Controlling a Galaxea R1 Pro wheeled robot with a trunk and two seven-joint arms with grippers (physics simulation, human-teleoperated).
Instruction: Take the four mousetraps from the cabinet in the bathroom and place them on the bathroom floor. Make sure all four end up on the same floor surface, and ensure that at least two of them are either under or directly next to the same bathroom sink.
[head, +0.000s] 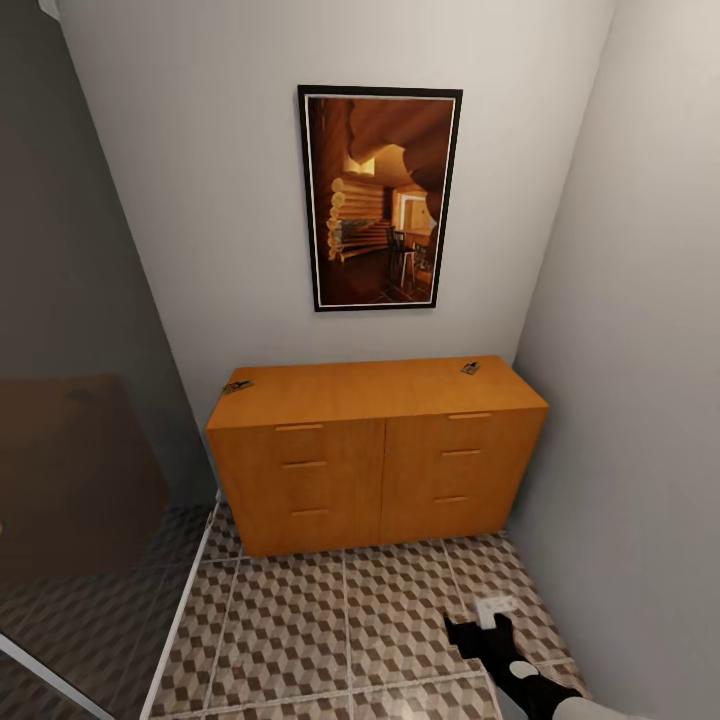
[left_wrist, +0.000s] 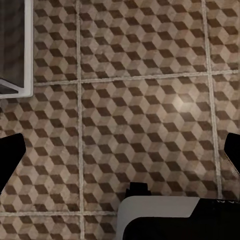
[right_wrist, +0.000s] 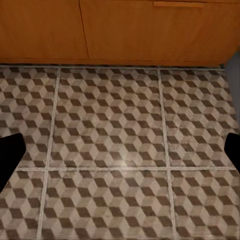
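The orange-brown cabinet (head: 375, 455) stands against the far wall, its drawers shut. Two mousetraps lie on its flat top, one at the left end (head: 237, 386) and one near the right back corner (head: 470, 367). My right gripper (head: 485, 628) hangs low over the bathroom floor (head: 320, 630), in front of the cabinet's right half. In the right wrist view this gripper (right_wrist: 120, 152) is open and empty above the tiles, with the cabinet's base (right_wrist: 120, 30) ahead. My left gripper (left_wrist: 120, 155) is open too, over bare tiles. The sink is out of view.
A glass partition (head: 80, 480) with a white floor rail (head: 180, 610) closes off the left side; its corner (left_wrist: 17, 90) appears in the left wrist view. A grey wall (head: 640, 400) runs close on the right. A framed picture (head: 380, 198) hangs above the cabinet.
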